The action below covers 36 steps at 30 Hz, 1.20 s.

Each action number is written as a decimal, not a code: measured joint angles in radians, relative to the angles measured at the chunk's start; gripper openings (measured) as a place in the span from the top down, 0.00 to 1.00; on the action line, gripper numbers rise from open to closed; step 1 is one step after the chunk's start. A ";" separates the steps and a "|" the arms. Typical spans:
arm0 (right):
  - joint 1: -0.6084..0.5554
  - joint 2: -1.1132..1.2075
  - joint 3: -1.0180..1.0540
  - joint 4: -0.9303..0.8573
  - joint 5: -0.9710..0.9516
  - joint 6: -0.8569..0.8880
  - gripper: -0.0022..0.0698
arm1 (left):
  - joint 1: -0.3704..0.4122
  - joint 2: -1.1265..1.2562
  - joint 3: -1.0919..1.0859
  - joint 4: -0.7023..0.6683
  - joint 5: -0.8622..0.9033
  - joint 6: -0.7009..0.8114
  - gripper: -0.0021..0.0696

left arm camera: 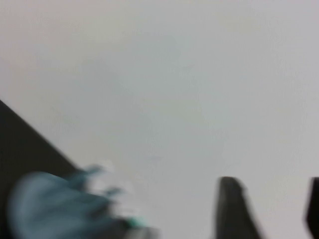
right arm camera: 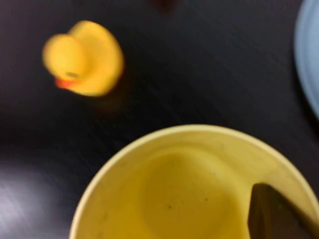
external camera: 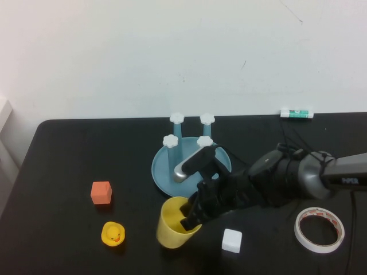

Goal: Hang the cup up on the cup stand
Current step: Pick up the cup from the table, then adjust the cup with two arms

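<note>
At the cup's rim, the right gripper point(external camera: 192, 220) has one dark finger point(right arm camera: 276, 214) inside the cup point(external camera: 173, 229), against the inner wall; the other finger appears to lie outside the wall, so the jaws seem to pinch the rim, though the outer finger is not clearly seen. That arm reaches in from the right, stretched low across the black table point(external camera: 57, 160). The cup stands mouth-up near the front edge, with only the finger inside, just in front of the cup stand point(external camera: 166, 169). A yellow duck point(external camera: 113, 234) sits left of the cup. Only two dark fingers of the left gripper point(left arm camera: 269, 211) show in its wrist view, spread apart and holding nothing.
</note>
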<state>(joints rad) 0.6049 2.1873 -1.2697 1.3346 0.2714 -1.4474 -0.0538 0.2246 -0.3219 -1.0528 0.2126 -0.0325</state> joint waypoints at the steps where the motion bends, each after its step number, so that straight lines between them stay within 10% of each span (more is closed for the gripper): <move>1: 0.002 -0.009 0.000 -0.001 0.026 0.007 0.92 | 0.000 0.000 0.000 -0.115 0.000 0.000 0.48; 4: 0.014 -0.059 0.000 0.008 0.083 0.020 0.92 | 0.000 0.002 0.000 -0.409 -0.025 -0.001 0.16; 8: 0.033 -0.172 0.000 0.115 0.126 -0.036 0.92 | 0.000 0.002 0.000 -0.615 -0.095 -0.001 0.03; 17: 0.087 -0.402 -0.065 0.363 0.183 -0.262 0.92 | 0.000 0.002 0.000 -0.661 -0.011 -0.001 0.01; 36: 0.336 -0.404 -0.249 0.368 0.202 -0.137 0.92 | 0.000 0.002 0.000 -0.663 -0.048 -0.053 0.01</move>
<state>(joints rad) 0.9412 1.7832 -1.5185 1.7021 0.4737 -1.5849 -0.0538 0.2262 -0.3219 -1.7161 0.1641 -0.0856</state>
